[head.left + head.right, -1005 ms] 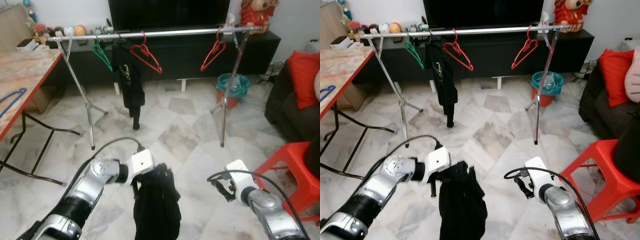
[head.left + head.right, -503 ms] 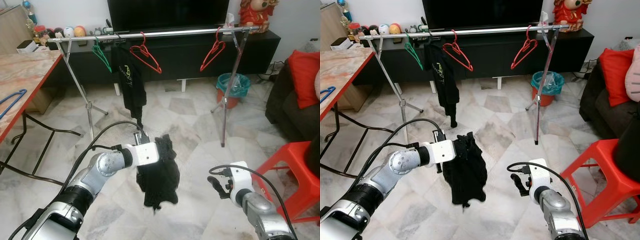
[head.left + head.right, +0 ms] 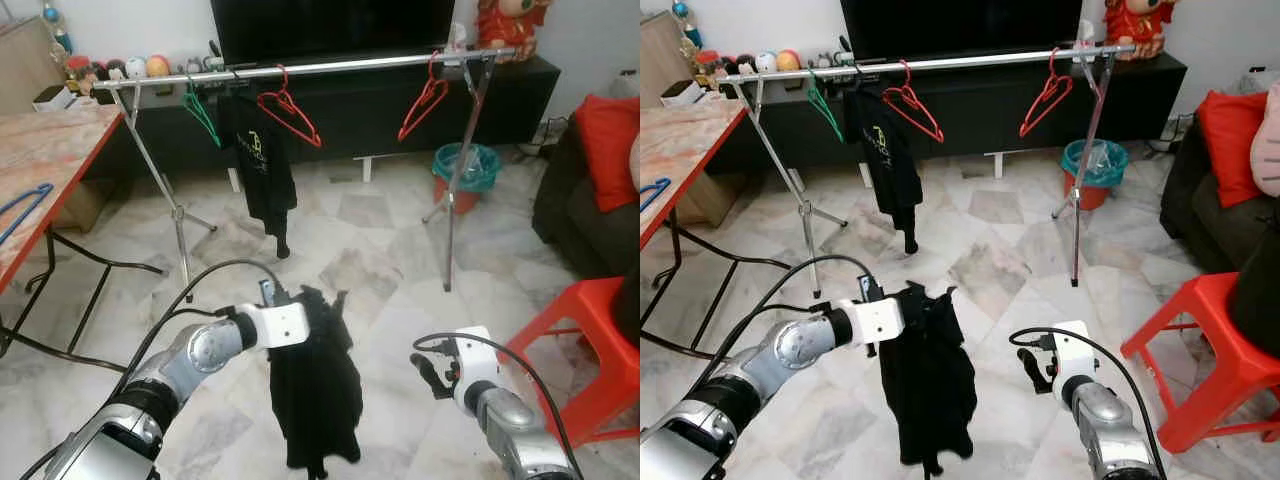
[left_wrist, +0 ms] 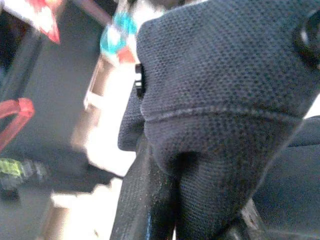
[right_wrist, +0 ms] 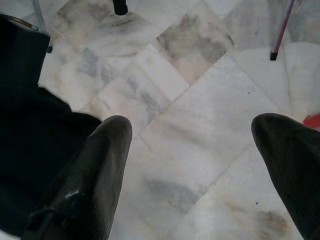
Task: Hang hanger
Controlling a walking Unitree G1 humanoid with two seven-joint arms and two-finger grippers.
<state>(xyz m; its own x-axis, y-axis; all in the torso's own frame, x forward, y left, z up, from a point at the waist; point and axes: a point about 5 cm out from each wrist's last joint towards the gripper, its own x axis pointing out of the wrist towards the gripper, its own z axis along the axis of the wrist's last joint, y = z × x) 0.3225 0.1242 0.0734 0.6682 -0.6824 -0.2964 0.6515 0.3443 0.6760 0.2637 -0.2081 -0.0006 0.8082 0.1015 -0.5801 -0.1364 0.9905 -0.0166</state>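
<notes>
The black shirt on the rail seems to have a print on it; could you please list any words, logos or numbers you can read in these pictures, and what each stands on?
Black shirt hanging on the rail: a pale yellow-green print on its chest, too small and blurred to read.
Black garment held up by the left gripper: no text to be seen.
Red figure on the cabinet: no legible writing.
Nothing else in the pictures bears readable words, numbers or signs.
</notes>
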